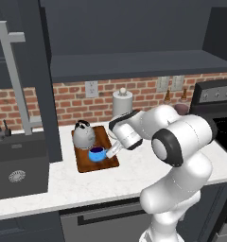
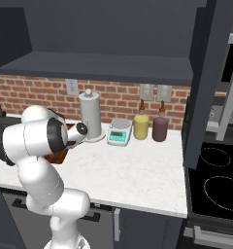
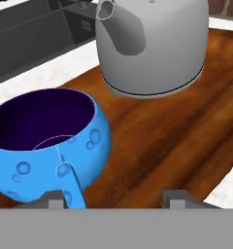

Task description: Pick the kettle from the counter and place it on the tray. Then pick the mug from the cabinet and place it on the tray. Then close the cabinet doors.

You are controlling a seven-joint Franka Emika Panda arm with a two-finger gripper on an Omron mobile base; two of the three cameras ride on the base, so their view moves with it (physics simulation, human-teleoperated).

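Pincer [image 3: 111, 197] open just beside bright blue bubble-patterned mug [image 3: 48, 146], squat grey kettle [image 3: 152, 46] behind, both on reddish-brown tray [image 3: 186, 141], white bench [image 1: 101, 182].

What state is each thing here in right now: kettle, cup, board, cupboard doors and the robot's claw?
kettle: upright on the tray, lid on.
mug: upright on the tray, empty, apart from the kettle.
tray: flat on the counter.
cabinet doors: open.
gripper: open, mug handle between its tips.
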